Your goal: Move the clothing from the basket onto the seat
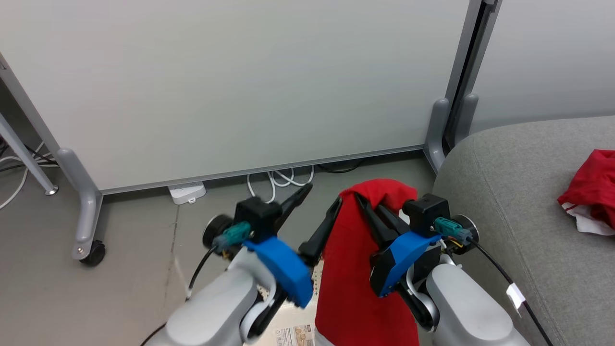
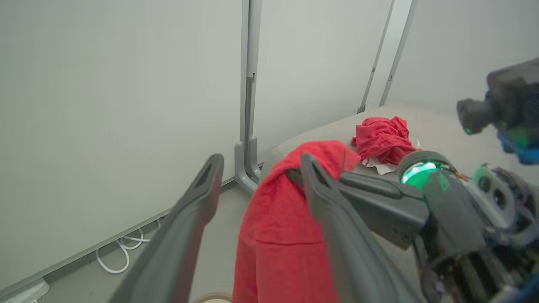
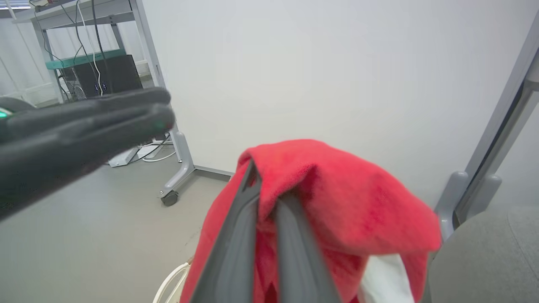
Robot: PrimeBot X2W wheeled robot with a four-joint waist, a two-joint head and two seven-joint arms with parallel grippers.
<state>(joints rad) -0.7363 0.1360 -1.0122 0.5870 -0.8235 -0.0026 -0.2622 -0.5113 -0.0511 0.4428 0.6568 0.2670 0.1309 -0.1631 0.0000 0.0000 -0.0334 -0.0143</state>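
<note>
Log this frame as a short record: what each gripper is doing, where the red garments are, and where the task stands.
right gripper: shut on the held garment, raised
left gripper: open, empty, close beside the held garment
held garment: red, draped over the right fingers, hanging short of the seat
second garment: red, crumpled on the seat
basket: a small part shows beneath the arms
stage: one garment on the seat, one held in the air
</note>
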